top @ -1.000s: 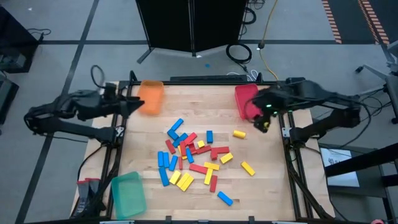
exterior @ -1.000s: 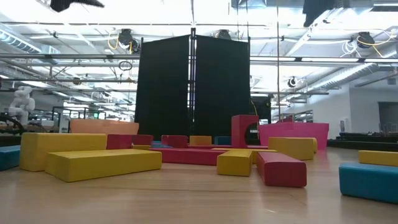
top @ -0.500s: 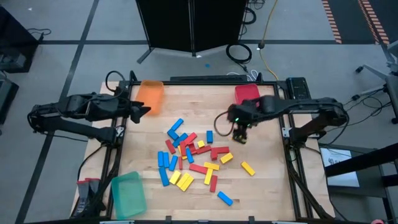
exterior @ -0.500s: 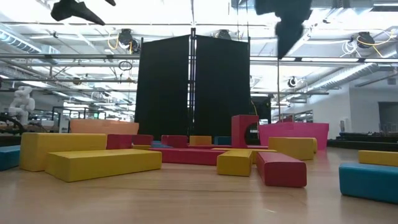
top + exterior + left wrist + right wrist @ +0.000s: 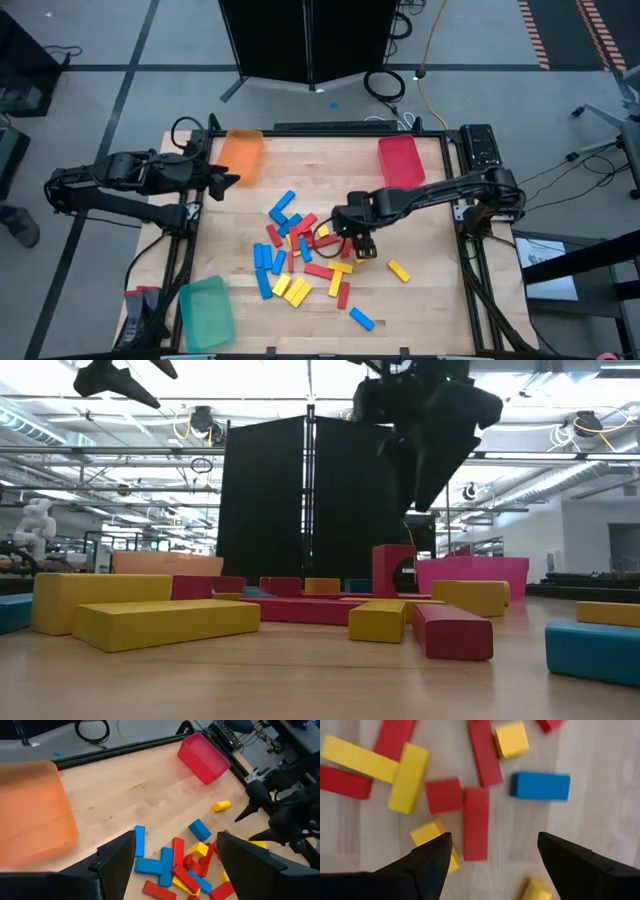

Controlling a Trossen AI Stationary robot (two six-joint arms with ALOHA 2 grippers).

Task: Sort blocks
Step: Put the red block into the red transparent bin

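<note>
The blocks [image 5: 300, 255], small red, blue and yellow bricks, lie in a loose pile mid-table. They also show in the low view [image 5: 300, 610]. My right gripper [image 5: 358, 243] hovers open above the pile's right part, well clear of it in the low view [image 5: 425, 485]. In its wrist view [image 5: 490, 865] one red block lies between the spread fingers. My left gripper [image 5: 228, 180] hangs open beside the orange tray [image 5: 242, 155], high above the table [image 5: 115, 380], and touches nothing.
A red tray [image 5: 400, 160] stands at the far right and a green tray [image 5: 205, 312] at the near left corner. Single blocks lie apart from the pile: yellow [image 5: 398, 270], blue [image 5: 362, 319], yellow [image 5: 221, 806]. Bare wood shows along the right side.
My right gripper has swung from beside the red tray toward the table's left and near edge, coming down over the pile's right part. Its fingers have stayed open. The blocks have not moved.
</note>
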